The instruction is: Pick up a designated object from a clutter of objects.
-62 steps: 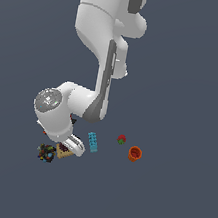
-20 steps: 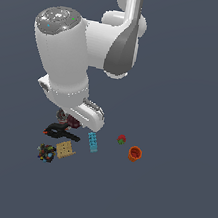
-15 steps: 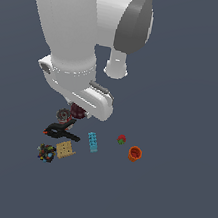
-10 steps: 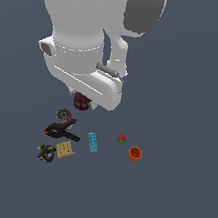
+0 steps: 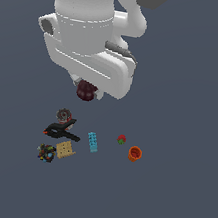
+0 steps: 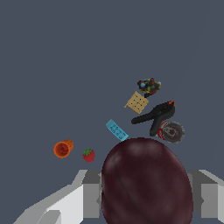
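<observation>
My gripper (image 5: 86, 91) is shut on the dark maroon plum-like ball (image 5: 85, 91) and holds it high above the clutter. In the wrist view the ball (image 6: 146, 181) fills the space between my two grey fingers (image 6: 92, 194). Below lie the gear-like disc (image 5: 63, 115), the black clamp (image 5: 61, 131), the tan cracker (image 5: 64, 149), the speckled ball (image 5: 46, 153), the light blue brick (image 5: 93, 142), the red strawberry (image 5: 121, 139) and the orange cup (image 5: 134, 153). The wrist view shows the clamp (image 6: 155, 114) and the cracker (image 6: 137, 102) beyond the ball.
The arm's large white body (image 5: 89, 31) fills the upper part of the exterior view, above the clutter. The floor (image 5: 177, 194) is plain dark grey all around the items.
The gripper has risen from the clutter with the maroon ball in it, toward the camera. The other items have not moved.
</observation>
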Robot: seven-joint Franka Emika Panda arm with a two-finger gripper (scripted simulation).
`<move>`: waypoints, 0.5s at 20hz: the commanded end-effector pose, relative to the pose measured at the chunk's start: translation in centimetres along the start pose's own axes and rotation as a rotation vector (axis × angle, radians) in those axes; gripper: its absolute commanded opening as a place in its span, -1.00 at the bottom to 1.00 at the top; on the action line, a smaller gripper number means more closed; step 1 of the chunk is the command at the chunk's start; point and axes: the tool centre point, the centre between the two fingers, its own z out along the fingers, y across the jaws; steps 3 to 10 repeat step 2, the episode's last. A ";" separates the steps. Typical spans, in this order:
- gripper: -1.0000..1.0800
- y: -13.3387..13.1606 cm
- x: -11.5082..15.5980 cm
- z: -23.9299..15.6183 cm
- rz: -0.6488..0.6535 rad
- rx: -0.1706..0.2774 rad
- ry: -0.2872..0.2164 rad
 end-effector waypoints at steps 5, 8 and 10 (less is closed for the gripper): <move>-1.00 -0.1 0.0 -0.2 0.000 0.000 0.000; -1.00 -0.1 0.0 -0.2 0.000 0.000 0.000; -1.00 -0.1 0.0 -0.2 0.000 0.000 0.000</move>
